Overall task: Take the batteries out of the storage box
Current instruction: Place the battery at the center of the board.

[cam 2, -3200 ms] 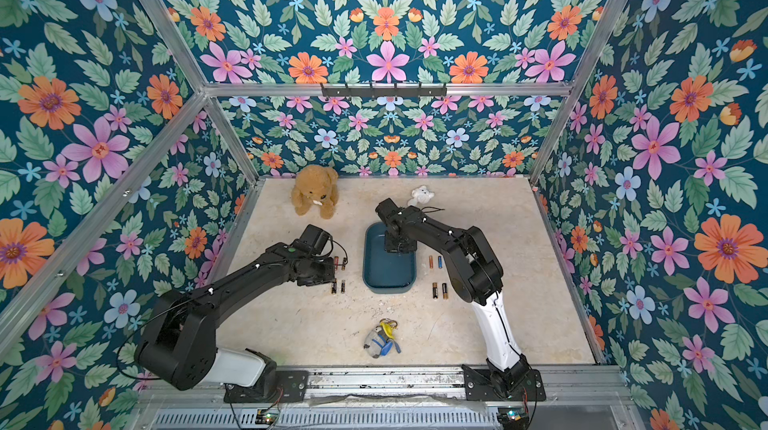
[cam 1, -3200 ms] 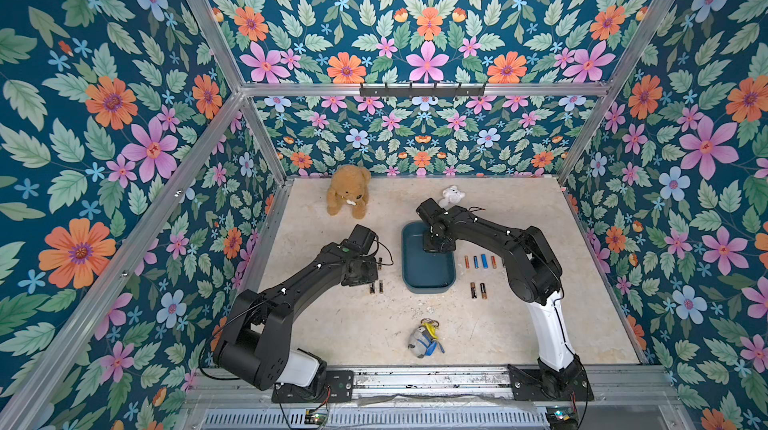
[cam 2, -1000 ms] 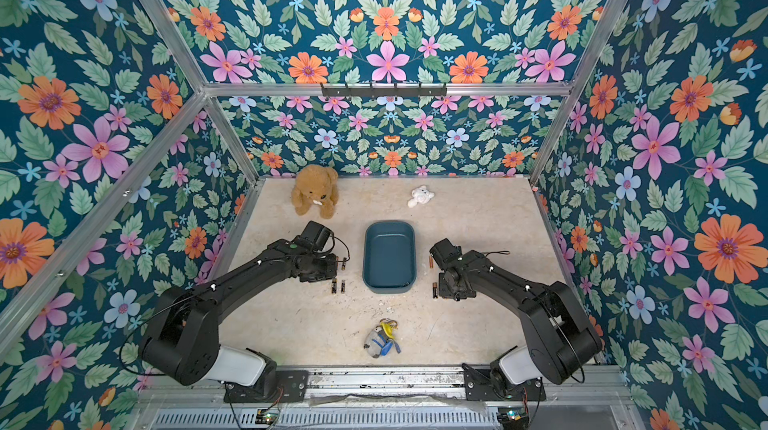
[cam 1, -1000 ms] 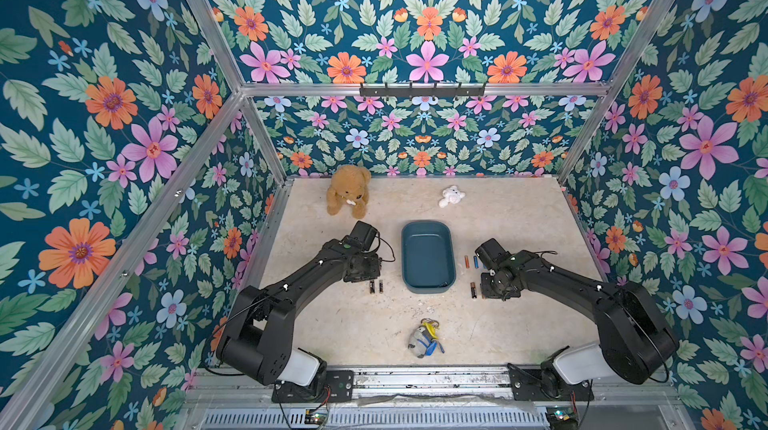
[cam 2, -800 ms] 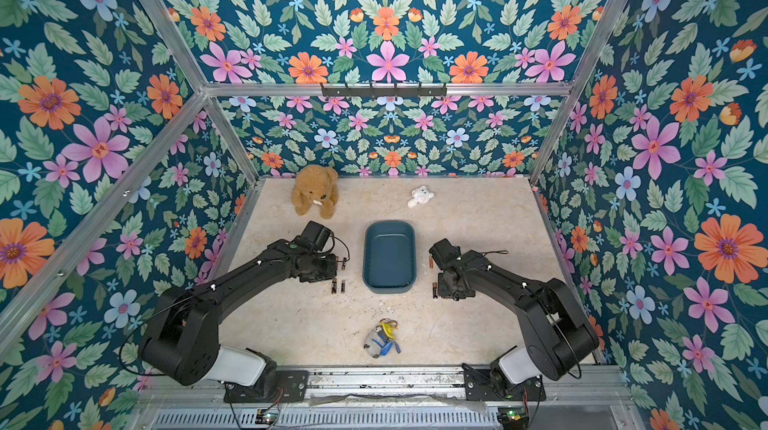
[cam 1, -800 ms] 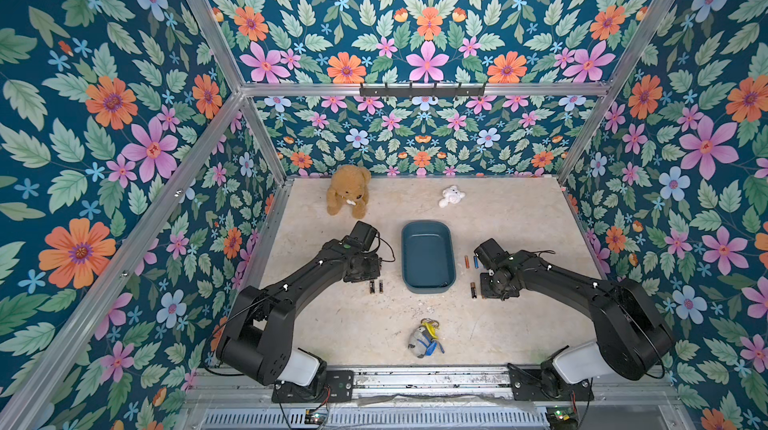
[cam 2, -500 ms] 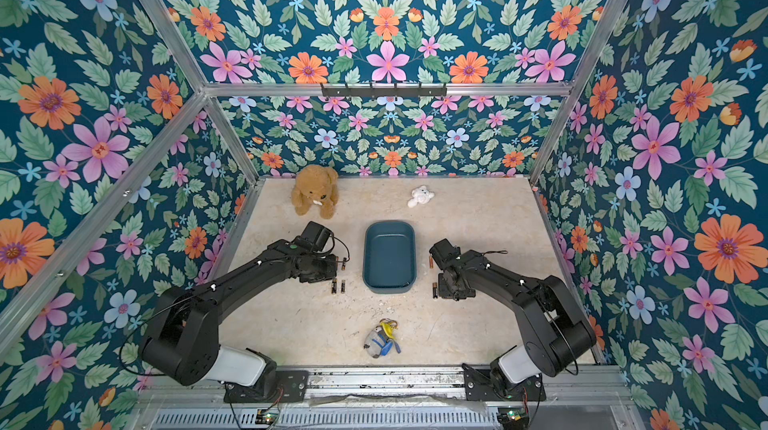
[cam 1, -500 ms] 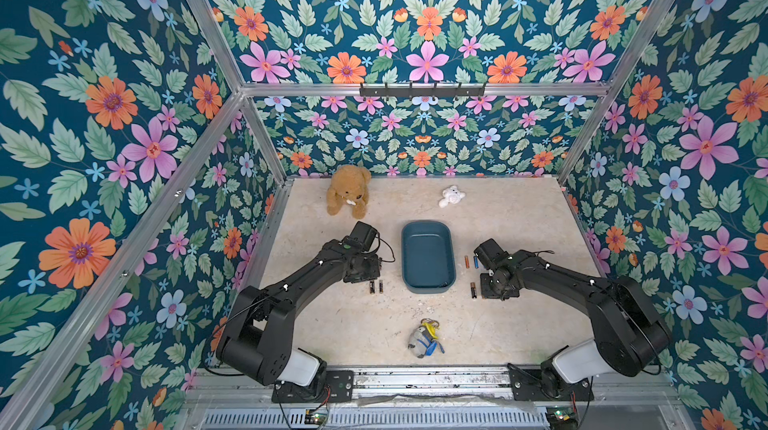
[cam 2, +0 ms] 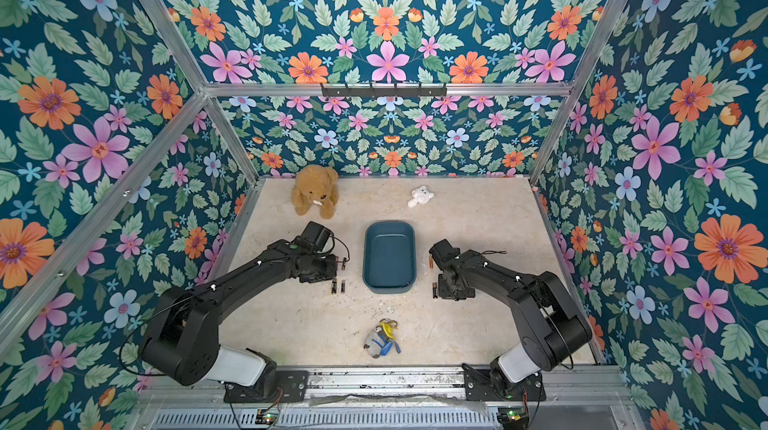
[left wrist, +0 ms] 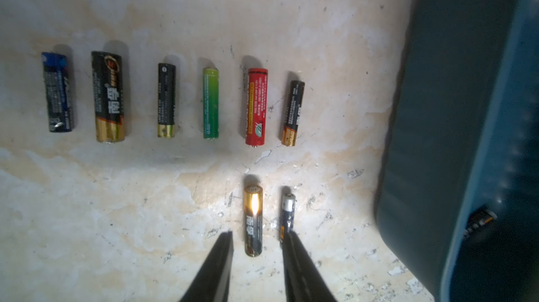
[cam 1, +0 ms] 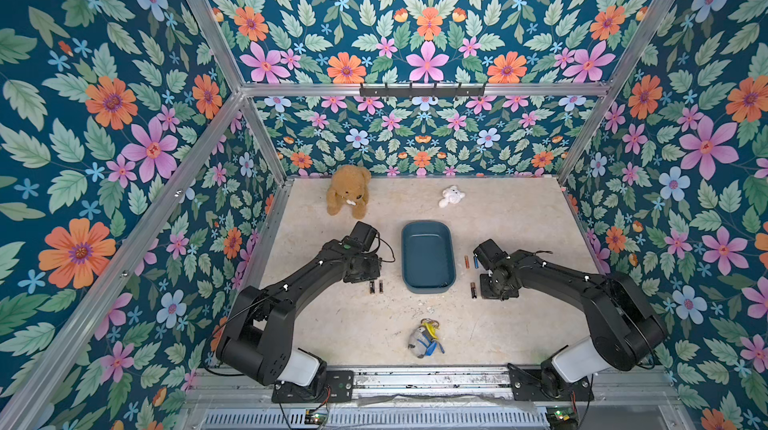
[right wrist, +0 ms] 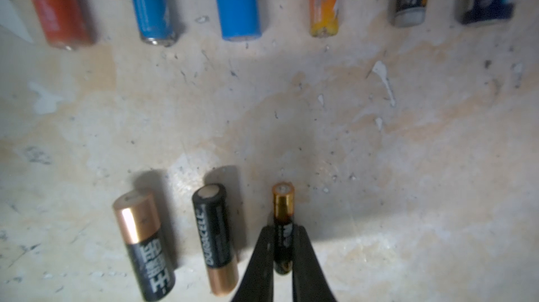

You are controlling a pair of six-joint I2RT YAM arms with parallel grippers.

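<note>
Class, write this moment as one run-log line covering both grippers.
left gripper: open, fingers astride black-gold battery | right gripper: shut on slim battery | storage box: between the arms

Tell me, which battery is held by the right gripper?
The slim black battery with a gold end, clamped in the right gripper. The two thicker copper-and-black cells beside it and the coloured row lie free on the table.
</note>
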